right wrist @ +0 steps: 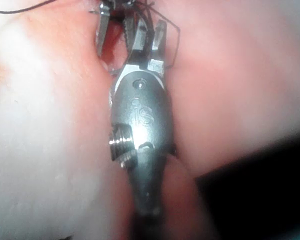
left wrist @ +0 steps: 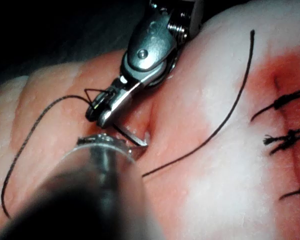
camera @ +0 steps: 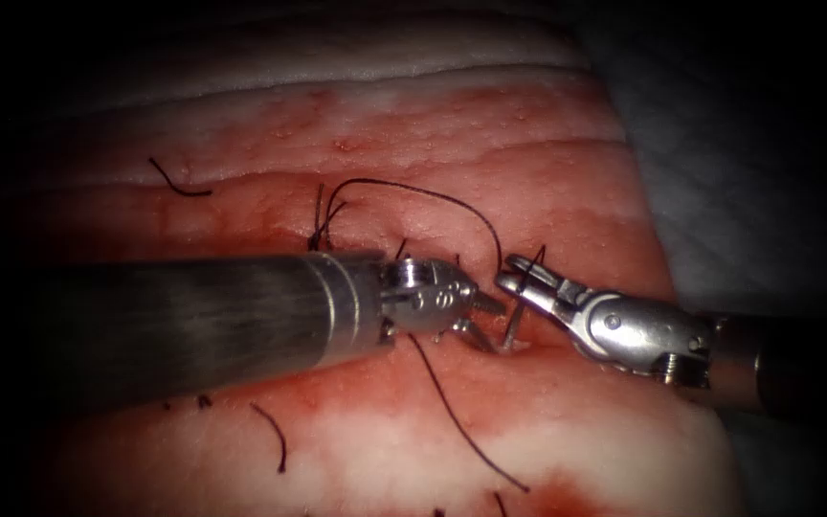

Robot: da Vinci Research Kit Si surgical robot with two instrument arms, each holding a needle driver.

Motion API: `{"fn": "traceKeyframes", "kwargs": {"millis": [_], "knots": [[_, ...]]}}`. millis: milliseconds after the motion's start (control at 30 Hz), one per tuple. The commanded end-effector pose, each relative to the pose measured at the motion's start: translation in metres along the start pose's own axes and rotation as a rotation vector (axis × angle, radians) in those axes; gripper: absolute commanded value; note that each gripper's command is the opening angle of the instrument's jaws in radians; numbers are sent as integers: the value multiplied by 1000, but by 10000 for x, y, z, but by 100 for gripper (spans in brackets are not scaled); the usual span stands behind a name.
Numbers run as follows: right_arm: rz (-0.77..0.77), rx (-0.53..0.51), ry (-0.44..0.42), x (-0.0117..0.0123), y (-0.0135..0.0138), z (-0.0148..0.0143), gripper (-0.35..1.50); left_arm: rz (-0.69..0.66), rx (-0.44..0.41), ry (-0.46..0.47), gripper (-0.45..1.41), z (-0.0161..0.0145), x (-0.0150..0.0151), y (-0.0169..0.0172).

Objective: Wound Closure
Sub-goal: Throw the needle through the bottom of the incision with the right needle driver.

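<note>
Left tool (camera: 476, 306) fingers hold nothing; right tool (camera: 521, 278) fingers grip needle (camera: 512, 330) entering tissue (camera: 528, 172).

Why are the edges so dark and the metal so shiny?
Endoscope view: light falls on the middle, the edges lie in shadow. Glare shines on the right tool, holding the needle that enters the tissue; the left tool is open, empty. Right wrist view: glare floods the tissue.

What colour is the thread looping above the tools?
Dark, near black; the thread shows best in the endoscope view, against the pink tissue.
</note>
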Motion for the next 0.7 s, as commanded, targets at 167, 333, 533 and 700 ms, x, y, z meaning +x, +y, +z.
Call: {"fn": "traceKeyframes", "kwargs": {"millis": [167, 333, 533, 700], "knots": [[27, 21, -20, -1, 6, -4, -35, 2, 43, 18, 9, -15, 9, 31], [131, 25, -40, 0, 19, -4, -35, 12, 74, 37, 2, -20, 10, 77], [223, 23, -47, 3, 23, -1, -35, 23, 78, 50, -6, -19, 16, 96], [291, -6, -58, 5, 25, 0, -35, 27, 64, 60, -8, -10, 19, 108]]}}
